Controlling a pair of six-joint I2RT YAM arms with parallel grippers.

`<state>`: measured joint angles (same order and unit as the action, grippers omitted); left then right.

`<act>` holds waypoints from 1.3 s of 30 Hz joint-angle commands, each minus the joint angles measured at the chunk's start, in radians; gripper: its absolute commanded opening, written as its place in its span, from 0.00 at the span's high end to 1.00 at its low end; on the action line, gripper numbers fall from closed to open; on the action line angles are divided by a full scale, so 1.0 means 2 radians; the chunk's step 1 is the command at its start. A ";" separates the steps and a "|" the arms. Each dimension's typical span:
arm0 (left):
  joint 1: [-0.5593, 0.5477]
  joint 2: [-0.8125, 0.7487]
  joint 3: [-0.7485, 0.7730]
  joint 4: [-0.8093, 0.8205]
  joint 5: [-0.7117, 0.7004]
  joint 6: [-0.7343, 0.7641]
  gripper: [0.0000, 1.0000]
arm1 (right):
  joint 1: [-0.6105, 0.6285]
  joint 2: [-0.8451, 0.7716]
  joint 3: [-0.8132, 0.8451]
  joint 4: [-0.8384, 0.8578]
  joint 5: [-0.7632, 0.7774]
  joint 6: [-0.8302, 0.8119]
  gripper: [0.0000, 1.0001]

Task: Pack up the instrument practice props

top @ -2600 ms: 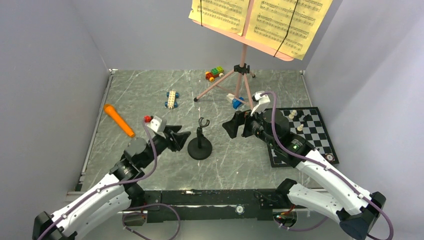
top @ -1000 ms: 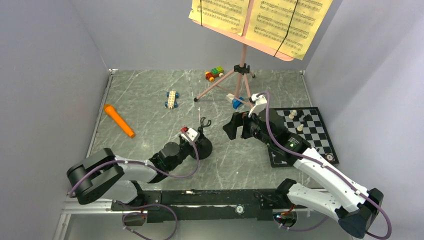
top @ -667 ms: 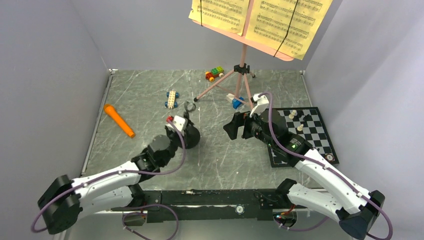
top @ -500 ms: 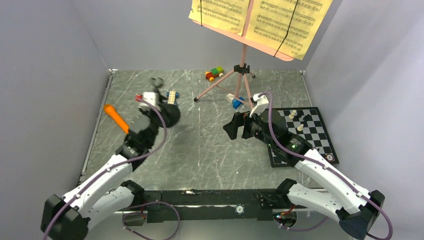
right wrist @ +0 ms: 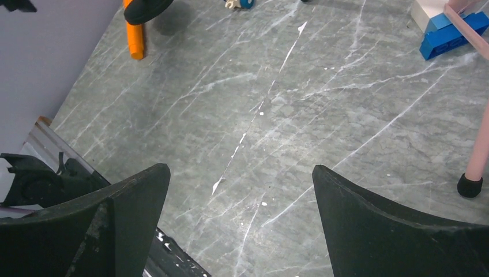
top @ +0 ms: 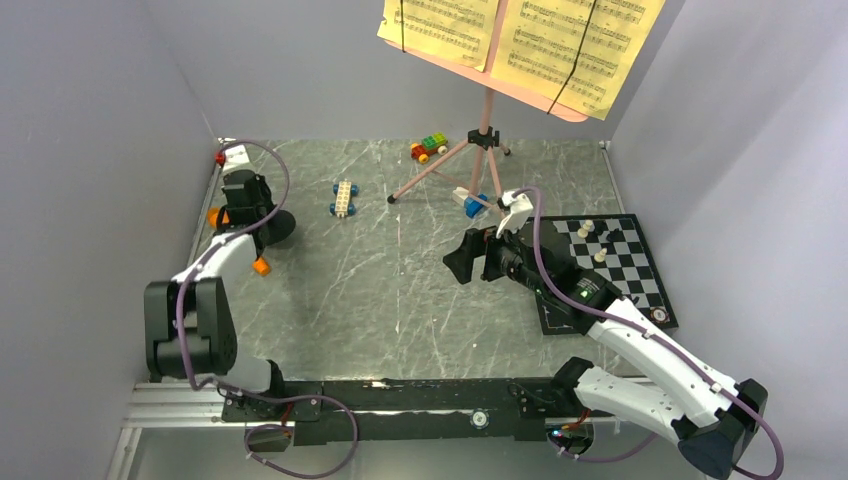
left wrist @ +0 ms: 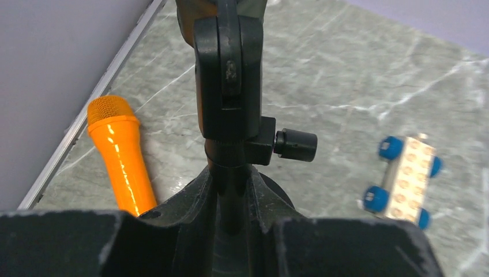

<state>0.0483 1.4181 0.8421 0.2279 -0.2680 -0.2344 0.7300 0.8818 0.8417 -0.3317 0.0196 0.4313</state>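
left end effector (left wrist: 230, 231) clamps black mic stand (left wrist: 228, 81) by stem, glossy orange mic (left wrist: 122, 158) just left; right end effector (right wrist: 241, 196) wide.

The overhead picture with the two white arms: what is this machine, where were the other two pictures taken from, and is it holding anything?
These are two robot arms bolted to the near edge of a grey table, each ending in a two-fingered pincer. The overhead picture comes from a fixed camera above and behind them. The other two come from small cameras on the wrists, so the dark shapes at the bottom are each arm's own fingers. The left pincer is closed on the stem of a small black mic stand, right by an orange toy microphone near the left wall. The right pincer is wide open and holds nothing. Also on the table: a pink music stand with yellow sheet music, a chessboard and little block cars.
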 commanded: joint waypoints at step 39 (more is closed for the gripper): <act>0.063 0.070 0.045 0.047 0.052 -0.005 0.36 | 0.000 0.025 0.022 0.025 0.002 -0.007 0.00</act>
<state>0.1715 1.6886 0.9672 0.3286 -0.1688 -0.1837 0.7300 0.9642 0.8482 -0.3054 0.0174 0.4263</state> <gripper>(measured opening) 0.629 0.994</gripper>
